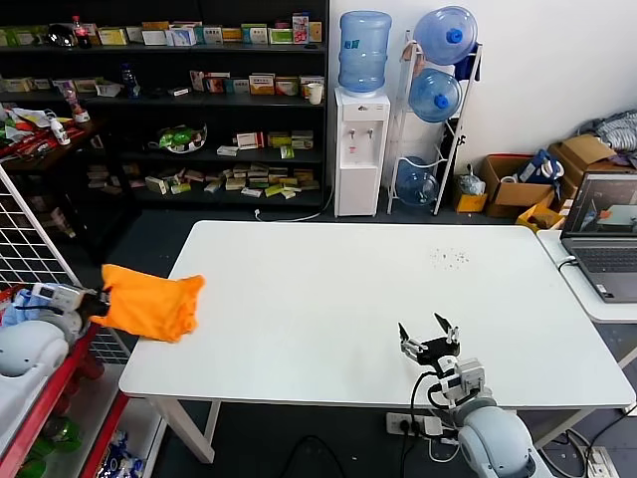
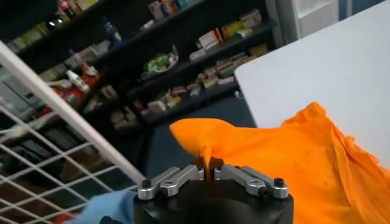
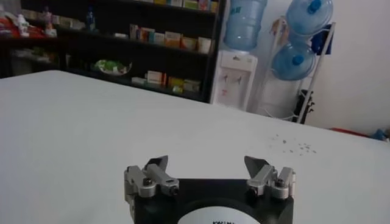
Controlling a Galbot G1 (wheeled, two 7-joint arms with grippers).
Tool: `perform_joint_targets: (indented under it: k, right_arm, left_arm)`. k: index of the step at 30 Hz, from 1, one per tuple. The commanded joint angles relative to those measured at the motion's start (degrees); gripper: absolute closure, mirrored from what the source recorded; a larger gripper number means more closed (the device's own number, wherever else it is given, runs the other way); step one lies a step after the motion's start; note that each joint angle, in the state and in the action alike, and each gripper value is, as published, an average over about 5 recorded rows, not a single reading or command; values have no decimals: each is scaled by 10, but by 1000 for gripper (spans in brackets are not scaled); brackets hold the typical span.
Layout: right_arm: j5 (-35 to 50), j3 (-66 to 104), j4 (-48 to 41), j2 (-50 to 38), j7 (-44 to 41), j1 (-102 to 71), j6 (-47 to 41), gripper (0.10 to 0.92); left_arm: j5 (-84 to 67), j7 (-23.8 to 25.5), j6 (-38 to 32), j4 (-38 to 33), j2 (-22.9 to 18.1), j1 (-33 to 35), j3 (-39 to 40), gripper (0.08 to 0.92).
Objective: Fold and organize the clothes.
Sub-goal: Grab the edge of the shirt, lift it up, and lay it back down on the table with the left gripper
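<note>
T-shirt, orange, bunched, hangs over table's left edge, partly off it. Left gripper clamped on fabric fold at shirt's outer end. Right gripper over table's near edge, jaws wide apart, holding nothing.

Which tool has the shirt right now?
The left tool, at the table's left edge, is shut on the orange shirt. The right tool stands open and empty near the front edge.
</note>
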Motion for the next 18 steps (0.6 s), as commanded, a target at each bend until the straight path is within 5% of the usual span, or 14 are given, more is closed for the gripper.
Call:
perform_joint_targets:
  k: [1,18]
  right_arm:
    - [0,-15,-7,7,0,15,2,203]
    - [-14,-5,4,16,3,-6,0,203]
  left_arm:
    - [62,16,-22,63,109,-64,22,866]
    - [-34,-82,9,-63,-64,-35,46,866]
